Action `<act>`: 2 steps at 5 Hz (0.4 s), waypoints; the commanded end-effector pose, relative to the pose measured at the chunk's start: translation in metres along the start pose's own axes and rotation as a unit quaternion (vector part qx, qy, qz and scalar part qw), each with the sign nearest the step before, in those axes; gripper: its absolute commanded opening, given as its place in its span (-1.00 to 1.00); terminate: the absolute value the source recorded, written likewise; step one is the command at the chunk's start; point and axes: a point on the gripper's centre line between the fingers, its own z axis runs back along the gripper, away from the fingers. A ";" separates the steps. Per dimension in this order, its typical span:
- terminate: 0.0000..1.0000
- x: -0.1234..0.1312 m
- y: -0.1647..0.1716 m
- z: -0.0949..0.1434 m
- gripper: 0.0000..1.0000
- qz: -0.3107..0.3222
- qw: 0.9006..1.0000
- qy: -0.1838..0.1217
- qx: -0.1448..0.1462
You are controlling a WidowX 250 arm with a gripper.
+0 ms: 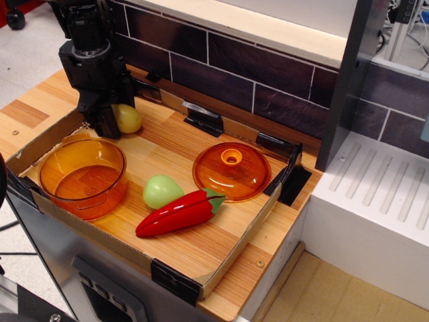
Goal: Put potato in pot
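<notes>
A: Where does the job stand?

B: At the grasp, I'd say. The gripper is down at the back left of the counter, right against the potato, which sits on the wood inside the cardboard tray.

A: Have the fingers got it?

B: Hard to call. The black arm body covers the potato's left side, and only one dark finger shows clearly in front of it. They may be straddling the potato, but I cannot tell whether they are spread or pressed onto it.

A: And the pot?

B: The pot is empty, just in front of the gripper, near the tray's left front corner. The lid lies apart to the right, with the green toy and chili pepper between them.

A: Next move?

B: Likely a firm pinch on that glossy oval, a lift clear of the pot's rim, then a short carry forward and release over the opening.
</notes>
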 end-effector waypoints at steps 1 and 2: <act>-1.00 -0.004 -0.022 0.060 -1.00 0.021 0.999 0.020 -0.037; -1.00 -0.006 -0.014 0.080 -1.00 0.011 0.999 0.025 -0.033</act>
